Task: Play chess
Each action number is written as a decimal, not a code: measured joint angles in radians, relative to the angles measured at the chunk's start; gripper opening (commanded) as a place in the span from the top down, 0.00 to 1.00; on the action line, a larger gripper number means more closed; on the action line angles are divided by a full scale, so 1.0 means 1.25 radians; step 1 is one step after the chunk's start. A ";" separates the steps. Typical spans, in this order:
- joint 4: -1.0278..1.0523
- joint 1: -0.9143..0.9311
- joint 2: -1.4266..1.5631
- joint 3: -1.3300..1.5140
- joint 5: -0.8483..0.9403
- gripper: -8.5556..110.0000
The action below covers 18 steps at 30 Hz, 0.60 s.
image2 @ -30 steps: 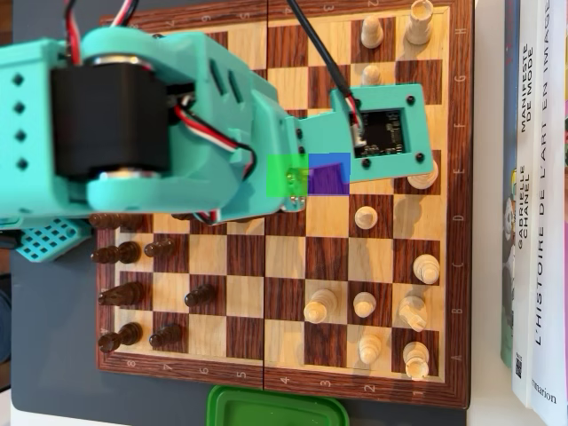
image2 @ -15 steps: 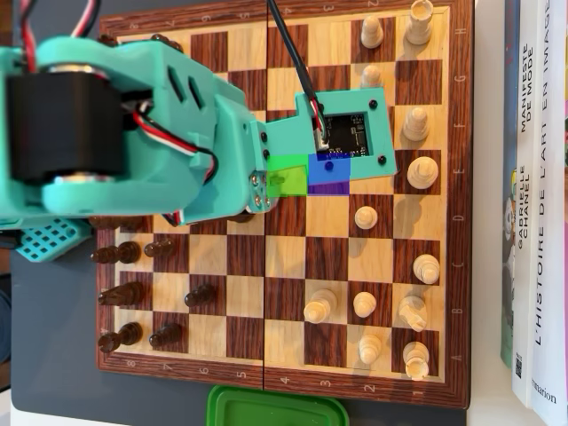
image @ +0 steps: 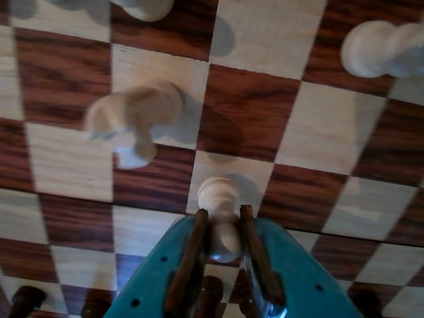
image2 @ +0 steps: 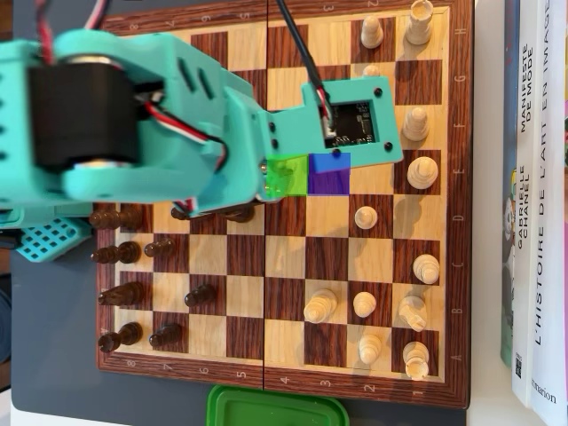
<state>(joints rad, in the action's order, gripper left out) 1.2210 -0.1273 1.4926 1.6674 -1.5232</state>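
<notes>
two dark-lined fingers of the teal gripper (image: 222,222) clamp a pale pawn (image: 218,199) in wrist view: round head, slim neck, cream wood, held above a light square of the chessboard (image: 245,112). left to right in overhead view: dark pieces (image2: 124,293) along the board's left side, teal arm (image2: 151,124) over upper middle, green (image2: 286,176) and blue (image2: 328,173) tinted squares, pale pieces (image2: 422,173) at right, books (image2: 537,195) off-board.

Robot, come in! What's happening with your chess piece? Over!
Tool shut on white pawn. Pawn upright over the board. Bigger white piece beside it, apart. Dark pieces near the tool's base.
</notes>
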 measured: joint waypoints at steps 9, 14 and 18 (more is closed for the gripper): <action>-0.001 0.000 -0.007 0.000 0.000 0.92; -0.001 0.006 -0.007 0.000 0.000 0.92; -0.001 0.007 -0.007 0.000 0.000 0.92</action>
<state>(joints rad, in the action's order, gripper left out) 1.2195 -0.1181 1.4834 1.6674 -1.5232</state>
